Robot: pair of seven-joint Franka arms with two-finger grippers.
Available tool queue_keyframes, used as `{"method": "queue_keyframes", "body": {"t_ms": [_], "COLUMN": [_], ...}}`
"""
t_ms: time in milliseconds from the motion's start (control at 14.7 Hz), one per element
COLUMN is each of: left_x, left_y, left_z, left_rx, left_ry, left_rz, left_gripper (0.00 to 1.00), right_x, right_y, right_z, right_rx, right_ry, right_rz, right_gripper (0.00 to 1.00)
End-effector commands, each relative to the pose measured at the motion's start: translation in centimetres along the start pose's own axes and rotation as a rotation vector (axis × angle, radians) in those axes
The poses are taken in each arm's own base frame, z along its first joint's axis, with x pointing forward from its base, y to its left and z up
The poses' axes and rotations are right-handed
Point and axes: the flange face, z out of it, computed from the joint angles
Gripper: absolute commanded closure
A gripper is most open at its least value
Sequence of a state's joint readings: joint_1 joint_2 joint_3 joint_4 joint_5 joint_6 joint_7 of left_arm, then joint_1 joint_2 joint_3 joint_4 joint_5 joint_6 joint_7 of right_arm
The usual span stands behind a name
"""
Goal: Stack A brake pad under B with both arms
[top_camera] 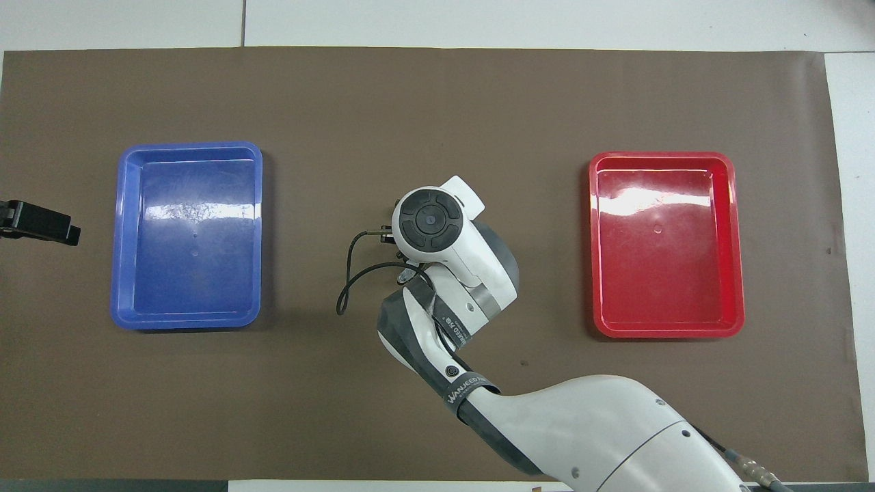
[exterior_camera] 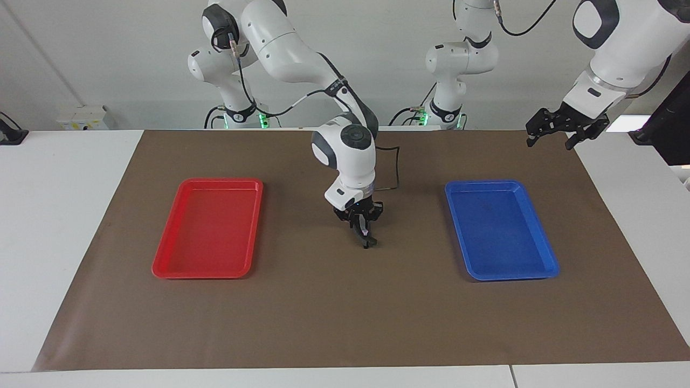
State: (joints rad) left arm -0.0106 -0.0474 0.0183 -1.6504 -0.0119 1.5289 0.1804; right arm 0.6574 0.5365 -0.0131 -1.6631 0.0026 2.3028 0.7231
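My right gripper (exterior_camera: pixel 366 240) points straight down over the middle of the brown mat (exterior_camera: pixel 345 312), between the two trays. Its fingers stand close together on a narrow dark piece (exterior_camera: pixel 367 242) with a small light glint, hanging edge-on just above the mat. I cannot tell whether it is the A brake pad or B. No other pad shows on the mat. In the overhead view the right arm's wrist (top_camera: pixel 431 222) hides the gripper and the piece. My left gripper (exterior_camera: pixel 550 141) hangs open and empty, raised over the mat's edge at the left arm's end; it also shows in the overhead view (top_camera: pixel 41 224).
An empty red tray (exterior_camera: pixel 210 229) lies toward the right arm's end of the mat, an empty blue tray (exterior_camera: pixel 498 229) toward the left arm's end. A black cable (top_camera: pixel 348 280) loops beside the right wrist.
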Motion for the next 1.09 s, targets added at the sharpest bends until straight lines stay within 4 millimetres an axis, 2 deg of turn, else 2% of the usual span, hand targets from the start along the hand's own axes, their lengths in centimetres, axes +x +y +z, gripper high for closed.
{"method": "queue_keyframes", "body": {"t_ms": [0,408,680,748,816,883,1019], "left_x": [-0.19,-0.14,-0.14,-0.14,-0.18,-0.19,-0.18], "left_y": [-0.24,-0.25,-0.25,-0.25,-0.25,-0.24,-0.25], "left_z": [-0.17,-0.10,-0.10,-0.10,-0.19,-0.17,-0.19], "left_rx": [0.017,0.016,0.016,0.016,0.017,0.017,0.017], "left_ry": [-0.010,-0.012,-0.012,-0.012,-0.009,-0.010,-0.009], "left_rz": [0.001,0.001,0.001,0.001,0.001,0.001,0.001], "left_gripper": [0.00,0.00,0.00,0.00,0.00,0.00,0.00], "right_x": [0.52,0.04,-0.07,0.07,0.14,-0.05,0.69], "right_y": [0.22,-0.06,-0.11,0.05,0.13,0.01,0.45], "right_z": [0.31,0.64,0.73,0.73,0.73,0.67,-0.07], "right_rx": [0.000,0.002,0.004,0.003,0.003,-0.003,-0.006], "right_ry": [0.022,0.024,0.025,0.026,0.026,0.019,0.021], "right_rz": [0.028,0.019,0.018,0.019,0.022,0.022,0.034], "right_gripper": [1.00,1.00,0.96,0.80,0.34,0.01,0.00]}}
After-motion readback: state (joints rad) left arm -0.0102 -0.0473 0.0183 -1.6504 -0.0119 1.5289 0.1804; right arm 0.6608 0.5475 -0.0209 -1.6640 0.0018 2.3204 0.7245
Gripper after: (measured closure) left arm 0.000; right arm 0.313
